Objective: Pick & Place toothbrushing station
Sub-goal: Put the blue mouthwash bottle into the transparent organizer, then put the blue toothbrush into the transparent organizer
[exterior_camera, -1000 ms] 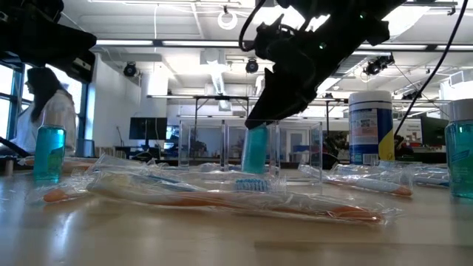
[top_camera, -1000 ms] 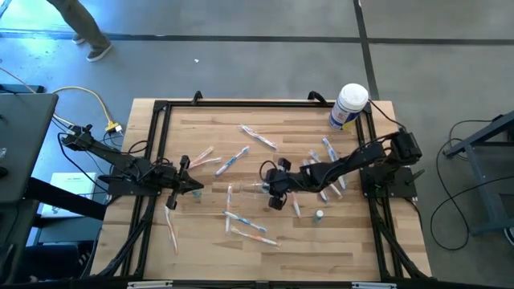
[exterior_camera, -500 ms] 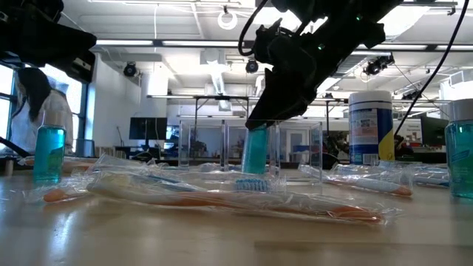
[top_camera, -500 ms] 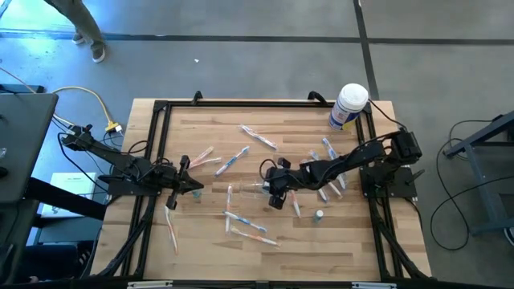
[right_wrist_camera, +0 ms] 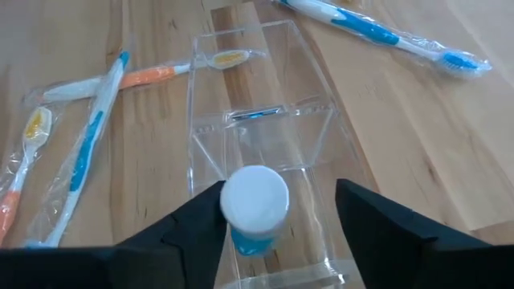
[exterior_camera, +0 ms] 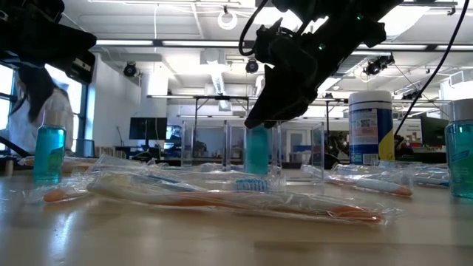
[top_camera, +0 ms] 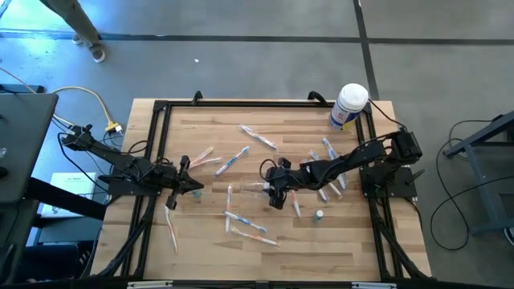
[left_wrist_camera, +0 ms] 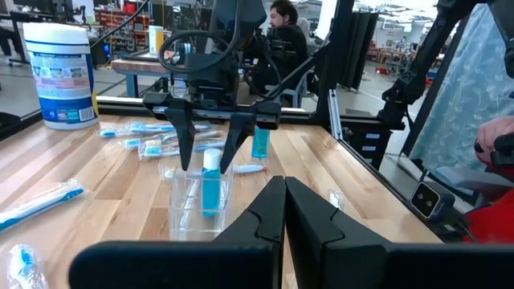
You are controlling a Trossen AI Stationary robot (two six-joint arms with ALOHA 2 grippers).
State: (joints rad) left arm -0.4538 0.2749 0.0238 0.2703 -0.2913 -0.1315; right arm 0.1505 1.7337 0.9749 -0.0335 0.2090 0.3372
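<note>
The toothbrushing station, a small clear plastic holder (right_wrist_camera: 265,128) (top_camera: 245,190), stands on the wooden table near its middle. In the holder's end compartment stands a small blue bottle with a white cap (right_wrist_camera: 254,201) (left_wrist_camera: 210,183) (exterior_camera: 256,151). My right gripper (right_wrist_camera: 277,217) (top_camera: 274,193) hangs open over that end. Its fingers slant down, one on either side of the cap. Whether one finger still brushes the cap I cannot tell. My left gripper (left_wrist_camera: 285,209) (top_camera: 191,186) waits shut and level at the table's left side.
Wrapped toothbrushes (top_camera: 231,160) (exterior_camera: 222,196) lie scattered around the holder. A big white canister (top_camera: 349,106) stands at the far right corner. Another small blue bottle (top_camera: 320,215) stands right of the holder, and one (exterior_camera: 49,151) near my left gripper. A person (top_camera: 80,24) walks beyond the far edge.
My right gripper has opened its fingers and let go of the blue bottle without moving away. The bottle, which leaned a little in the hold, now stands upright in the holder's compartment.
</note>
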